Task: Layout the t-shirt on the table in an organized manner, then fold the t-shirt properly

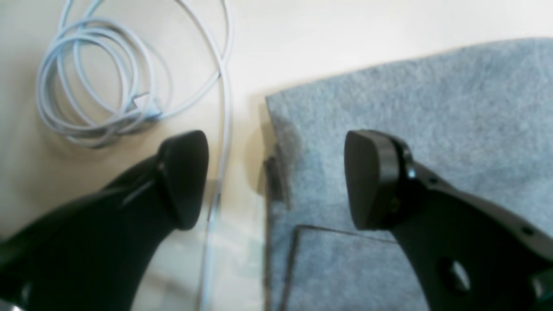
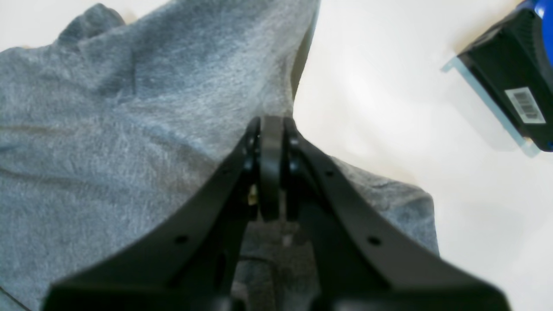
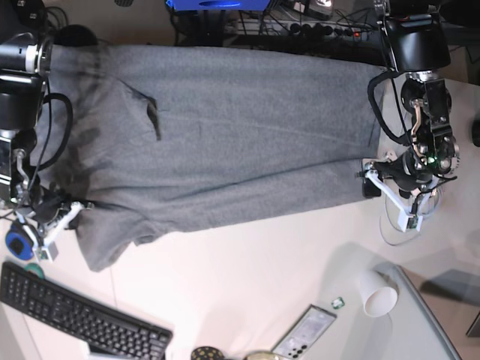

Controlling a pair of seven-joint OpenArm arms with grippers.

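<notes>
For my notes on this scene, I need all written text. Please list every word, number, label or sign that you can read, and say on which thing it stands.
No text can be read in these pictures.
Barcode sticker on the black box: bars show, digits too blurred.
Keyboard: key legends too small.
Flat dark device near the paper cup: markings too small.

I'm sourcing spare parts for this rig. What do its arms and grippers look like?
Both grippers have matte black fingers with rounded, paddle-like pads: left gripper, right gripper. The right fingers show small screw holes. From the base view, the arms are black with silvery bands, looping black cables and white brackets near the wrists.
</notes>
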